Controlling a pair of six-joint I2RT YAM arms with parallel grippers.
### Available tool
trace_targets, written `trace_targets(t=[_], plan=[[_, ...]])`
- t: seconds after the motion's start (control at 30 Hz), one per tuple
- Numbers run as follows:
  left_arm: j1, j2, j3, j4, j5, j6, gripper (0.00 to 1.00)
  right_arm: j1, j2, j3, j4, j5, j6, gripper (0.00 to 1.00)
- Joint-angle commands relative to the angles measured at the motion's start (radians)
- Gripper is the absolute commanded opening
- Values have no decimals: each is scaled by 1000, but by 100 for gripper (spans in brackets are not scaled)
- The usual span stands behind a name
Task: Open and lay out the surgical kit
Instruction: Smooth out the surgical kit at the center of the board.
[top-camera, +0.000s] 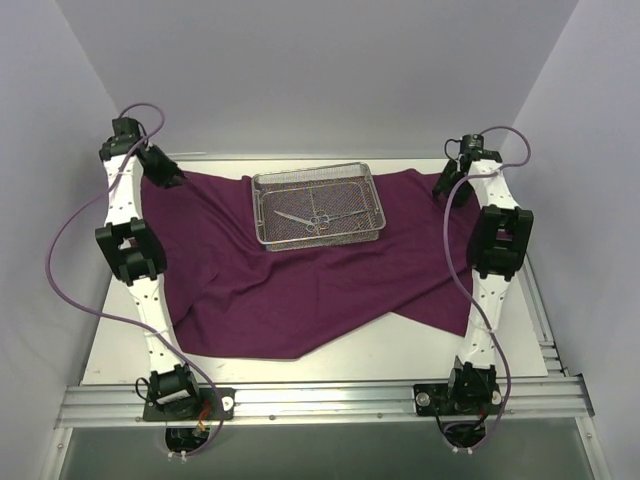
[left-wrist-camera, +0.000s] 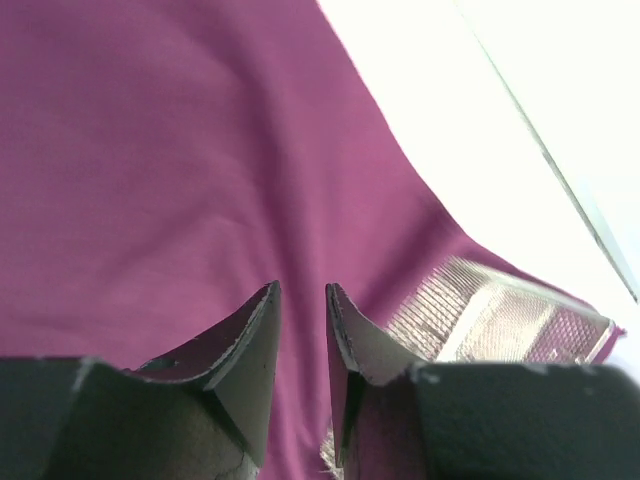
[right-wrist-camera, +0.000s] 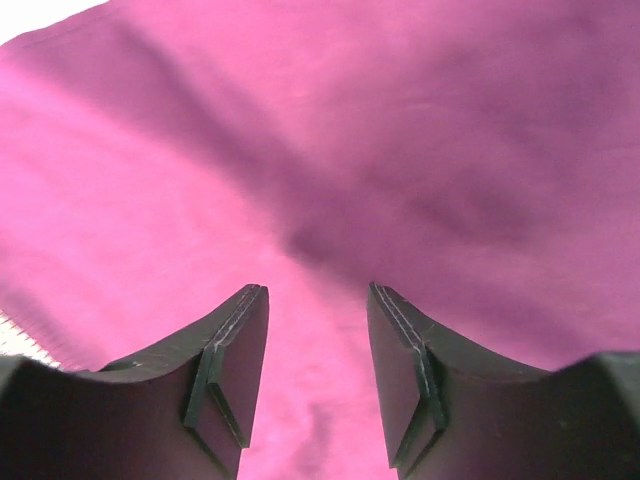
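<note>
Left pincer (left-wrist-camera: 302, 290): released, fingers a narrow gap apart with nothing between, poised over the far left corner of the cloth. Purple cloth wrap (top-camera: 250, 290): opened out flat across the white bench (top-camera: 420, 350), edges uneven, with the near right corner drawn to a point. Wire-mesh tray (top-camera: 262, 215): silver, rectangular, resting on the cloth's far middle. Scissor-like instruments (top-camera: 305, 221): lying inside the tray, ring handles toward its centre. Right pincer (right-wrist-camera: 315, 290): released, fingers apart and holding nothing, over the cloth's far right corner.

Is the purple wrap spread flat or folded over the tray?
Spread. The purple wrap lies open across the table; the mesh tray sits uncovered on it, scissors inside.
</note>
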Motion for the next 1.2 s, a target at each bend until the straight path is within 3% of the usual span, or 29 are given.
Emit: trace_targets(t=[0.0, 0.17, 0.23, 0.37, 0.4, 0.63, 0.87, 0.97, 1.17], plan=[[-55, -43, -40, 7, -5, 7, 33, 33, -33, 71, -44, -42, 22, 45], [-72, -11, -94, 33, 6, -43, 28, 41, 8, 120, -50, -79, 21, 40], [-74, 3, -96, 19, -4, -51, 25, 49, 13, 108, -25, -95, 25, 31], [-74, 38, -96, -36, -57, -75, 19, 75, 47, 99, -7, -160, 36, 3], [-74, 43, -99, -40, -57, -79, 18, 87, 51, 94, -4, -165, 36, 0], [-74, 196, 36, -152, -70, -97, 8, 102, 100, 42, 64, -194, 94, 0], [-11, 300, 99, -119, -31, -120, 2, 59, 163, 1, 53, -42, 218, 0], [32, 376, 215, -154, 1, -115, 2, 14, 172, -35, 44, 12, 292, 0], [101, 313, 122, -120, -14, -79, 2, -45, 162, -65, -2, 53, 329, 0]])
